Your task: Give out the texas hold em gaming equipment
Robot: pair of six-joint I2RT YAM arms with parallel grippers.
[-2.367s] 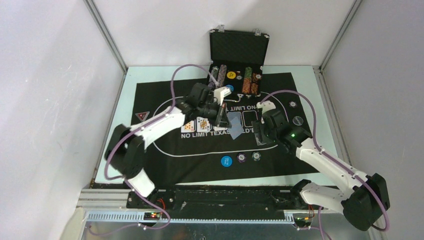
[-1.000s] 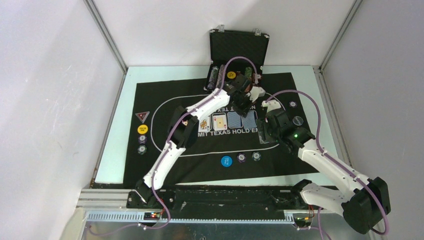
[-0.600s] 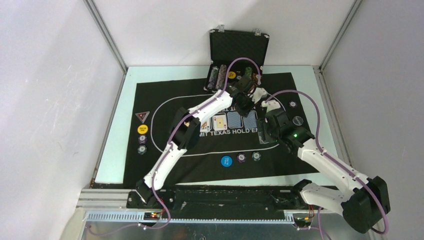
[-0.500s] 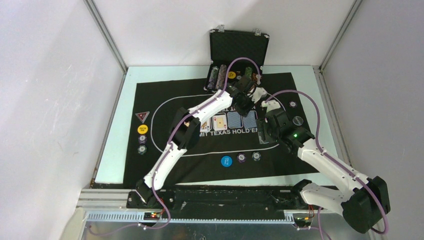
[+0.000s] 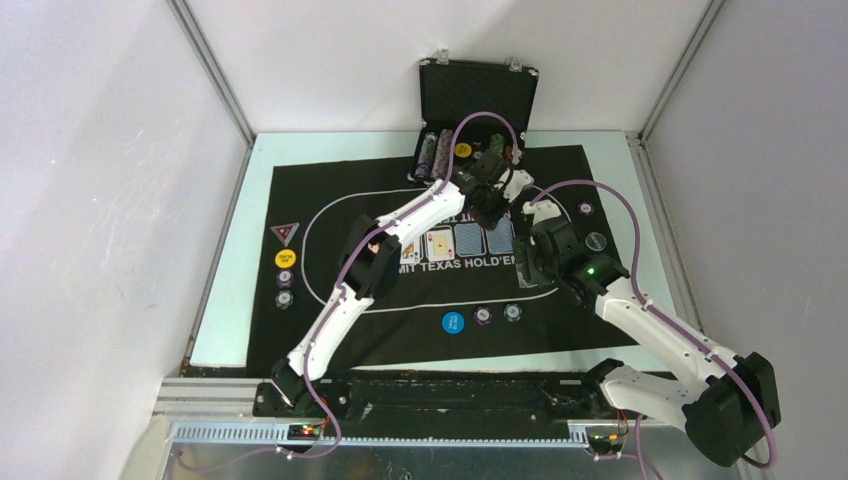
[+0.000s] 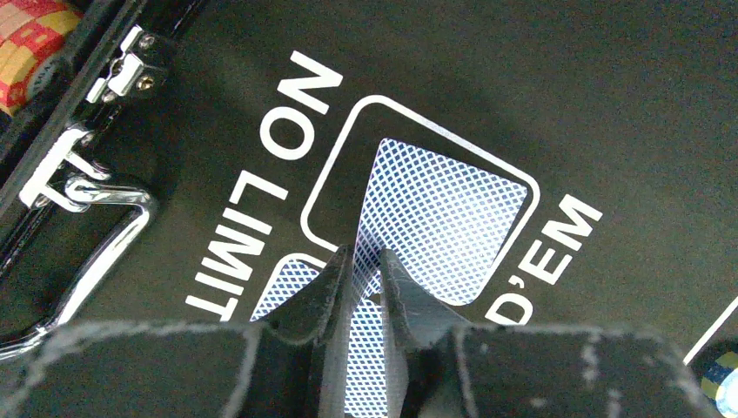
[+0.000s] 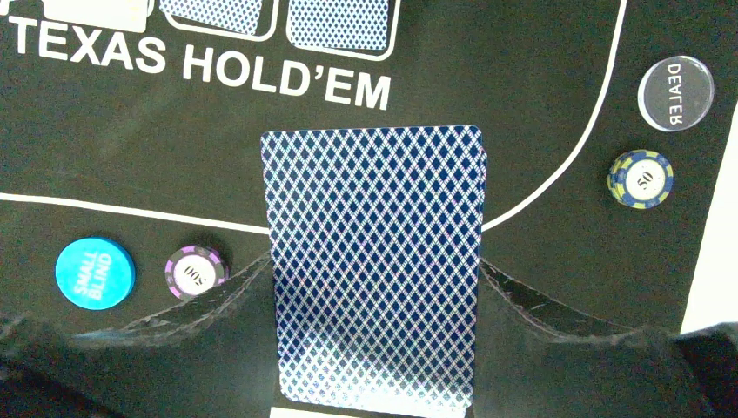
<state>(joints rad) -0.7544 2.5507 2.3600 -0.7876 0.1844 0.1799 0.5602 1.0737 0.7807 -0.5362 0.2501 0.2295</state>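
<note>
The left arm (image 5: 345, 290) stretches far forward and to the right, nearly straight. Its gripper (image 6: 366, 261) points down, with the fingers (image 6: 335, 283) parted by a narrow gap. The right arm (image 5: 655, 330) is bent at the elbow and reaches forward and leftward, its gripper (image 7: 374, 292) clamped on a deck of cards (image 7: 374, 200).

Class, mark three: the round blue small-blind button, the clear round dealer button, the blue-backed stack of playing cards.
round blue small-blind button (image 7: 95, 272), right wrist view, face centre
clear round dealer button (image 7: 675, 92), right wrist view, its lettering
blue-backed stack of playing cards (image 7: 376, 261), right wrist view, top card's middle
</note>
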